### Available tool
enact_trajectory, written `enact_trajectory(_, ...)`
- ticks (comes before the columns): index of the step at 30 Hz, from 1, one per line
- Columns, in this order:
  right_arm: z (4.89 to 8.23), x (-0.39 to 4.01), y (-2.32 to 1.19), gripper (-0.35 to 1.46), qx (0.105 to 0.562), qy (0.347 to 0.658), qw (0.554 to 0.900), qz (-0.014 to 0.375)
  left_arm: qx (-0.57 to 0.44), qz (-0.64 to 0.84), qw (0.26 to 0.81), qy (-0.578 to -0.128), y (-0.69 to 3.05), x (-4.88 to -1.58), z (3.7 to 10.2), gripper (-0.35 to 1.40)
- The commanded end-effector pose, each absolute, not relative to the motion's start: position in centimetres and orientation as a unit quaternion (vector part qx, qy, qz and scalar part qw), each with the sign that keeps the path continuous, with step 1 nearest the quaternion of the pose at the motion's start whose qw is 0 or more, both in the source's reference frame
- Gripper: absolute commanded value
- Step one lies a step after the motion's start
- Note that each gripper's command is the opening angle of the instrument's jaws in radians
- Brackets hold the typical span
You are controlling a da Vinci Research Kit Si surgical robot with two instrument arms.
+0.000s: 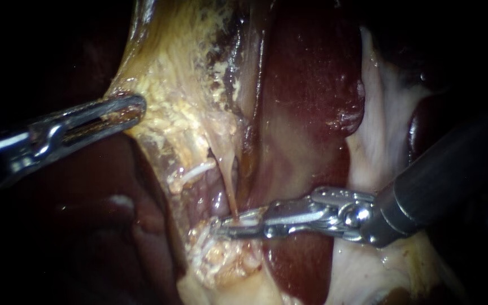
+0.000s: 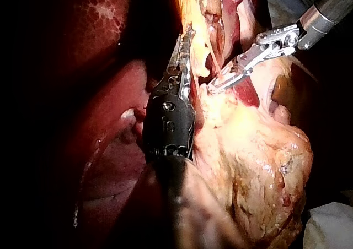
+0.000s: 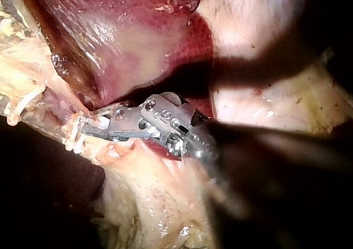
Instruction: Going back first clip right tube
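Status: left instrument (image 1: 134, 108) was clamped on the edge of the yellow fatty tissue (image 1: 182, 79), pulling it taut. The right instrument (image 1: 224, 227) was unclenched, jaws a little apart, with the thin tube (image 1: 230, 189) running down into the gap. The tube sat between the fatty tissue and the dark liver (image 1: 312, 73) lobe. There was a whitish bit in the gap; couldn't tell if it was a clip.

bright centre, dark edges, wet glare
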State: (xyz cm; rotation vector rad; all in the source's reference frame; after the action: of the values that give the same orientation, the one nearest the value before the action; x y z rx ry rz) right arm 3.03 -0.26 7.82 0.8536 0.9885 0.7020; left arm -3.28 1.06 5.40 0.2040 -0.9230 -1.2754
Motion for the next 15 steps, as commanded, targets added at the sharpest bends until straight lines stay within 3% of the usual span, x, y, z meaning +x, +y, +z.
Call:
enact_trajectory(1,7.81,3.03,-0.25,-0.35,0.388,0.45,0.738,0.321,0.092,-0.572,0.701,-0.415,1.06,-3.29,5.41,-0.35)
enact_trajectory(7,7.76,3.01,-0.18,-0.3,0.383,0.457,0.74,0.311,0.092,-0.572,0.701,-0.415,1.06,-3.27,5.4,-0.35)
enact_trajectory(10,7.76,3.02,-0.17,0.35,0.373,0.475,0.74,0.295,0.092,-0.572,0.701,-0.415,1.06,-3.27,5.4,-0.35)
enact_trajectory(11,7.76,3.03,-0.17,0.46,0.369,0.482,0.74,0.289,0.092,-0.572,0.701,-0.415,1.06,-3.27,5.4,-0.35)
enact_trajectory(15,7.77,3.05,-0.16,0.59,0.332,0.518,0.744,0.261,0.092,-0.572,0.701,-0.415,1.06,-3.26,5.4,-0.35)
